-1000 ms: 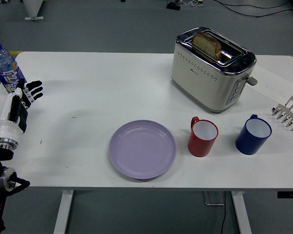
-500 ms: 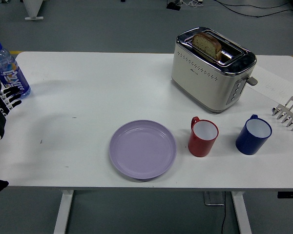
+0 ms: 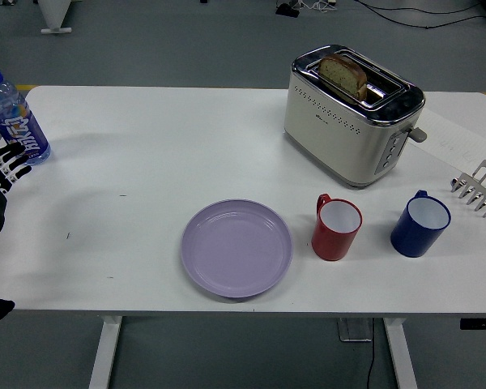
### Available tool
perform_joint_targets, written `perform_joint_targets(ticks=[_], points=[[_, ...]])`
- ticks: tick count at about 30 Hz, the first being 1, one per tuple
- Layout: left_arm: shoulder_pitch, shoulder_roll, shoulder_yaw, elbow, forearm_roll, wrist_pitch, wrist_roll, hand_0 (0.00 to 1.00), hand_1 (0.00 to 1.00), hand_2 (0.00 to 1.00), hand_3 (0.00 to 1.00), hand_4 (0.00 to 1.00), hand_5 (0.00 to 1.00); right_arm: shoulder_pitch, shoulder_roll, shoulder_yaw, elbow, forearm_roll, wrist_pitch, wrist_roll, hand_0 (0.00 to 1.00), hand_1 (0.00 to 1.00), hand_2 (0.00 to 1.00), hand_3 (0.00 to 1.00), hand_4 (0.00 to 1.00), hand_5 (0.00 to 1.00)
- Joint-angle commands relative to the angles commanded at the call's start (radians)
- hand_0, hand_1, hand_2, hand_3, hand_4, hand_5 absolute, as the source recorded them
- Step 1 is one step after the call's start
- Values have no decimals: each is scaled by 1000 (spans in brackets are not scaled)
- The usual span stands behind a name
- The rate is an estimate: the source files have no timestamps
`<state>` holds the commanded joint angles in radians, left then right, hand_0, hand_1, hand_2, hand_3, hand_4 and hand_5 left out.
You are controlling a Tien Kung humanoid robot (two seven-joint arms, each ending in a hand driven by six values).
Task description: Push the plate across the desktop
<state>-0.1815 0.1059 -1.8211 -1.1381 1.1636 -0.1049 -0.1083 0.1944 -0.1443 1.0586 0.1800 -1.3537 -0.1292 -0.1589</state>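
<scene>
— Where does the plate sit, and how do we expect it to handle?

— The lavender plate lies flat near the front edge of the white tabletop, just left of the red mug, with the blue mug further right. We judge it light, rigid and smooth underneath, likely to slide readily. We'd set fingertips against its raised rim on the near-left side and push low, since pressing on top could tip it. The red mug stands close, so a rightward shove risks a knock.

— And our left hand?

— At the left edge beside the water bottle, well apart from the plate, grasping nothing, fingers stretched out loosely. A second ago it reached further over the tabletop; we have drawn it back since. The plate, mugs and toaster have not moved. Our right hand is out of view.
</scene>
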Motion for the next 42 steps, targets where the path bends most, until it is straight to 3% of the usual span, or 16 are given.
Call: perform_joint_targets(ticks=[42], points=[[7,-10,-13,12,2,0,-3,745,773,754,659,641,998,3,0,-11,0,9,0,3,638,605,668,610,182,124]])
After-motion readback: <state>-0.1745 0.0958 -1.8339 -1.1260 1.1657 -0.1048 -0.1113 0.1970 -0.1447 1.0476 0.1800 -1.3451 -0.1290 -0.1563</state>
